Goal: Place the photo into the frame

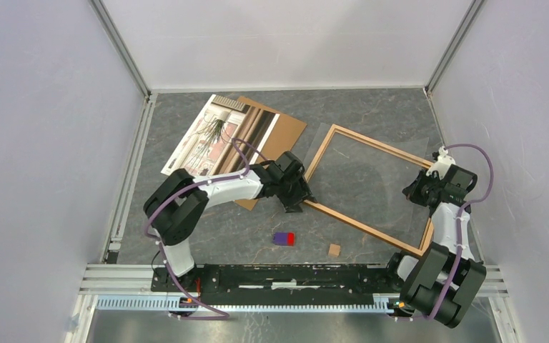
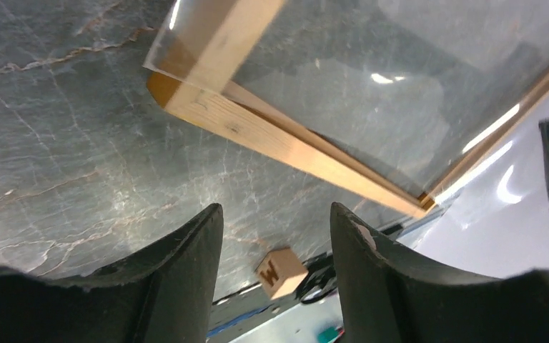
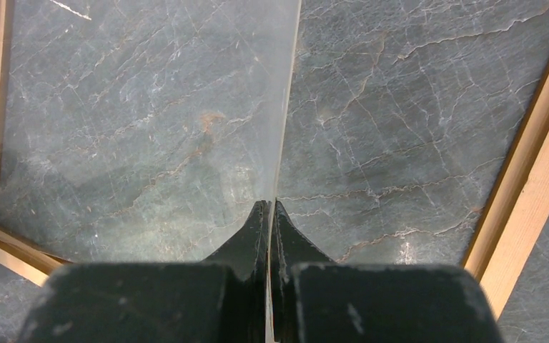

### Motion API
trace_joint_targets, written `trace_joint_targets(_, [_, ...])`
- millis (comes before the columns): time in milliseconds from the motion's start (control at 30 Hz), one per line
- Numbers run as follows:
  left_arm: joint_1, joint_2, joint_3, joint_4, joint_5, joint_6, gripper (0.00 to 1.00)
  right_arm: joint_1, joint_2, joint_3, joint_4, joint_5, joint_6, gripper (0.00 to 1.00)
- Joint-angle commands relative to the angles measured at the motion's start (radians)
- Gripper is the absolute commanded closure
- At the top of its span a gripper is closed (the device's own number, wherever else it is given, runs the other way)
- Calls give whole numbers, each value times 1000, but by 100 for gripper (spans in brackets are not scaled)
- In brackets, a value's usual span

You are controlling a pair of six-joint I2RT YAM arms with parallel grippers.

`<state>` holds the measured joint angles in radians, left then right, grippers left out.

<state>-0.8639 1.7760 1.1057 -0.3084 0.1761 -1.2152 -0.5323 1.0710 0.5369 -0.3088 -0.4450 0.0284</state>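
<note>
Counted: one frame (image 1: 382, 145), one photo (image 1: 207, 136), one board (image 1: 289, 128), one clear sheet (image 1: 372, 182), two small blocks, two grippers. Photo left of frame, outside it, overlapping board, partly crossed by cable (image 1: 239, 146). Left gripper (image 2: 275, 214) over frame's near-left corner, fingers apart, empty. Right gripper (image 3: 270, 204) at frame's right, pinched on sheet edge. In front of frame: purple-red block (image 1: 284, 239), wooden cube (image 2: 280, 271) lettered M or W, unclear which.
</note>
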Motion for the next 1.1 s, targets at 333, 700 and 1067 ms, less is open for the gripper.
trace_joint_targets(333, [-27, 129, -2, 48, -226, -469, 56, 3, -4, -2, 66, -39, 9, 100])
trace_joint_targets(700, [83, 110, -109, 94, -249, -482, 74, 36, 27, -9, 94, -53, 35, 100])
trace_joint_targets(1067, [175, 94, -75, 93, -181, -298, 56, 71, 1, -39, 92, -58, 218, 100])
